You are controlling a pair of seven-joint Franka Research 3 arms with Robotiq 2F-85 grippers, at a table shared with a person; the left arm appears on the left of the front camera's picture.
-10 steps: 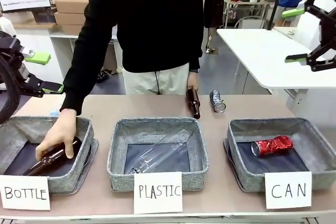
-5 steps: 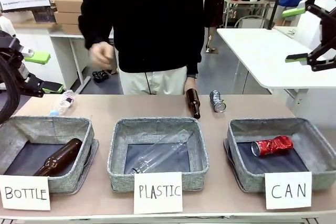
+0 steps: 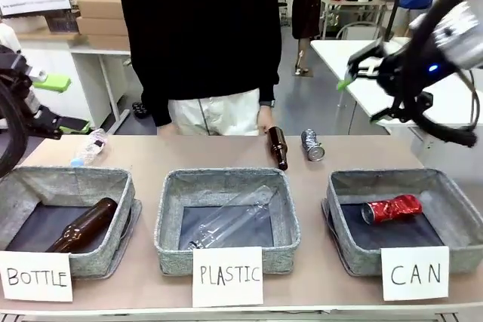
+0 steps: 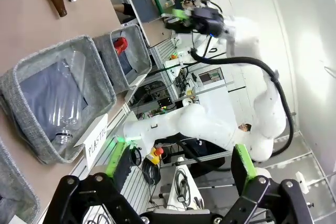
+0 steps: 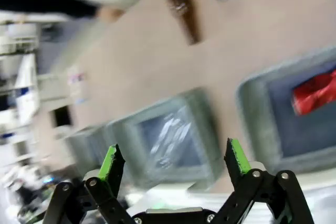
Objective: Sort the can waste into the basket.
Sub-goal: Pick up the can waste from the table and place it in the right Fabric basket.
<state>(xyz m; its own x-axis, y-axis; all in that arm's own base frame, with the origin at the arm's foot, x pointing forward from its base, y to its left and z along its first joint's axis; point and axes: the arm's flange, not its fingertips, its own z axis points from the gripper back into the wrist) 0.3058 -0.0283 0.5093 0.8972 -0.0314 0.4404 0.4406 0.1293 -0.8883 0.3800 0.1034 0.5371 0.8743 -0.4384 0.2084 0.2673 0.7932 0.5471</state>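
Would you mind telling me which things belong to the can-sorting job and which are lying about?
Job: red can, grey can, CAN basket.
Lying about: loose brown bottle, BOTTLE basket with brown bottle, PLASTIC basket with clear bottle, small clear bottle.

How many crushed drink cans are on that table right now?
2. A red can lies inside the CAN basket; a silver-grey can lies on the table, beside a brown glass bottle near the far edge. None seems hidden.
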